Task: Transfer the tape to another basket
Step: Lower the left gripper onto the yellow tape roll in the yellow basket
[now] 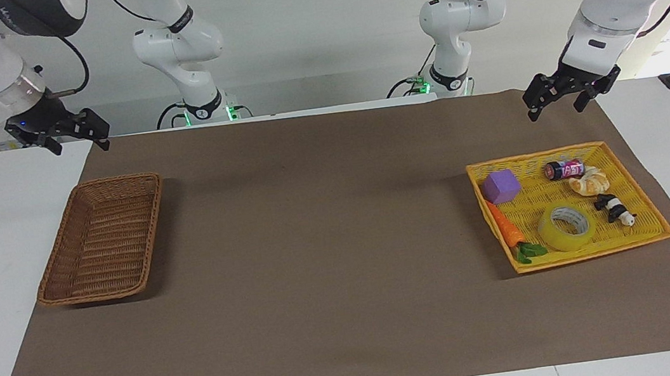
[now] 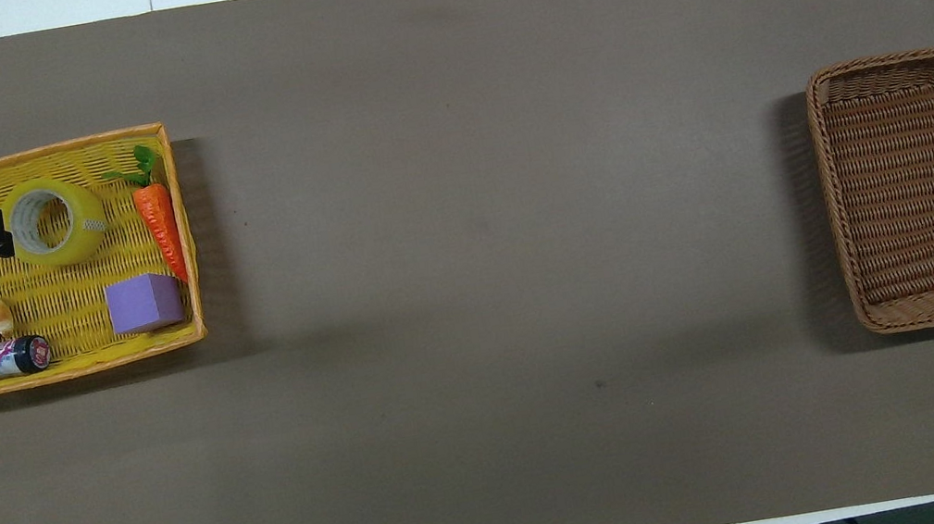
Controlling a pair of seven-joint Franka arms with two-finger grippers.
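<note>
— Tape [image 1: 565, 227], a yellow translucent roll lying flat, sits in the yellow woven tray [image 1: 642, 188] at the left arm's end of the table, among a toy carrot [image 1: 504, 226], purple block [image 1: 501, 186], croissant [image 1: 589, 183], small can [image 1: 564, 169] and panda figure [image 1: 615, 208].

— And the arms?

— Left gripper [image 1: 561, 101], fingers spread, hangs raised at the tray's robot-side edge, likely poised to pick. Right gripper [image 1: 76, 134], also spread, waits raised near the empty brown wicker basket [image 1: 61, 273], well apart at the right arm's end.
</note>
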